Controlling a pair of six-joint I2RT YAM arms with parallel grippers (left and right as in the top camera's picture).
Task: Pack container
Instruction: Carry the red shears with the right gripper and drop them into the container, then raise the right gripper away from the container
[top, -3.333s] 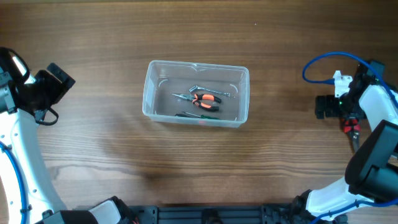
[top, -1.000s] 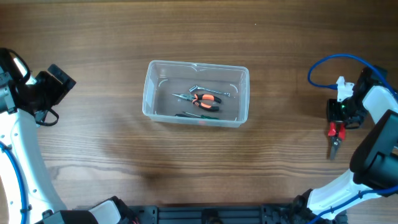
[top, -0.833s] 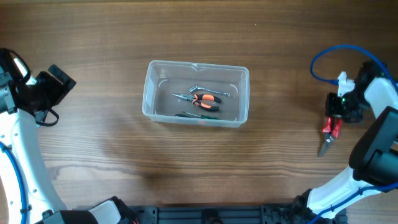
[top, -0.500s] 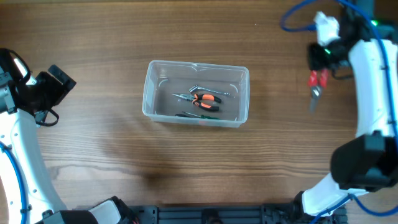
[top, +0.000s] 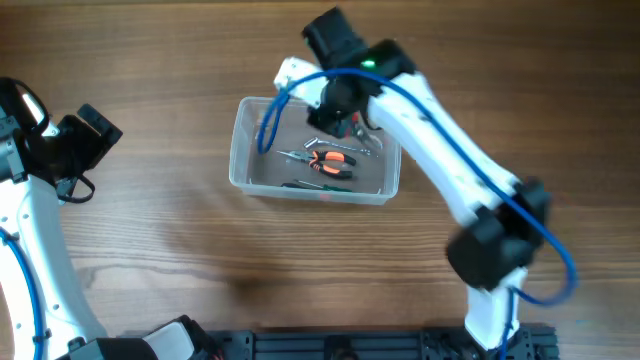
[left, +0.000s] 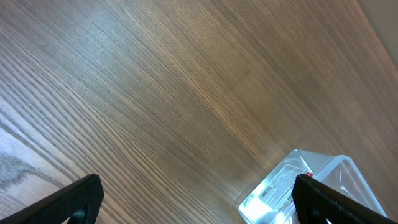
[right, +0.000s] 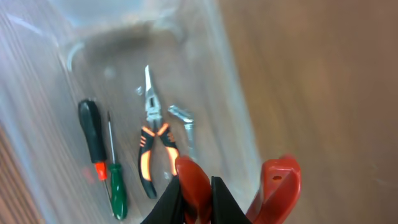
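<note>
Jaws of the right gripper (top: 343, 112) clamp red-handled pliers (right: 277, 183). That arm stretches diagonally across the table (top: 150, 250), its wrist above the far side of the container (top: 236, 150), which sits mid-table. Inside lie orange-handled needle-nose pliers (right: 152, 152), a green screwdriver (right: 115, 180) and a black-handled screwdriver (right: 92, 134). At the table's left edge the left gripper (left: 199, 198) hangs with its jaws spread wide, holding nothing.

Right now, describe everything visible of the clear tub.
The tub is clear, colourless plastic, rectangular with rounded corners and a thin rim, open-topped, upright on the wooden table near its middle. A white label shows on one wall. Inside, on its floor, lie orange-handled pliers, a black-handled screwdriver, a green-handled screwdriver and a small metal piece. The right tool holds red pliers over it; contact with the tub cannot be told.
</note>
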